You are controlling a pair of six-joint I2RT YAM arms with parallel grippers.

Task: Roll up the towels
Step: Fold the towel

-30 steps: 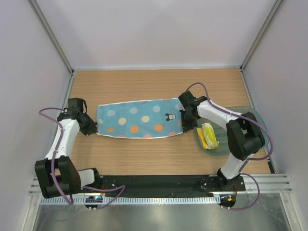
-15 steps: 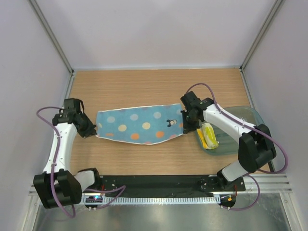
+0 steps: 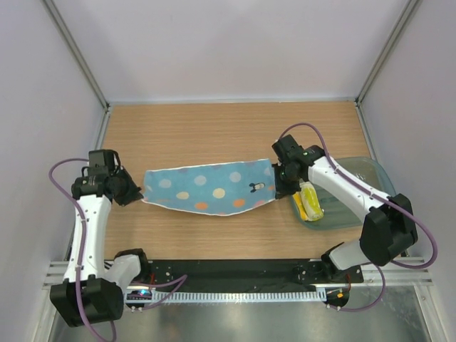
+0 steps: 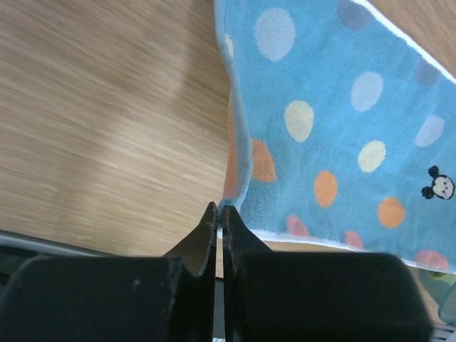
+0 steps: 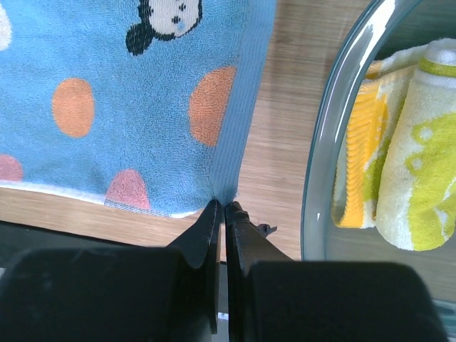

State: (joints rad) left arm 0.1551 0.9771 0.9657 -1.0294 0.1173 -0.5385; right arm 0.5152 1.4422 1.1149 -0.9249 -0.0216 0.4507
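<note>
Both arms have dragged the blue towel (image 3: 210, 189) nearer; its long axis runs left-right, with the left gripper (image 3: 138, 194) and right gripper (image 3: 277, 189) each clamped tight on an end.

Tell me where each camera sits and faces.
Top external: above and behind the bases, facing down on the table; both arms show.
Left wrist: on that wrist, looks along the shut left tool at the blue spotted towel.
Right wrist: on that wrist, looks along the shut right tool at that towel, the tub and yellow towel beside.
Shared: all three show the mouse face.
</note>
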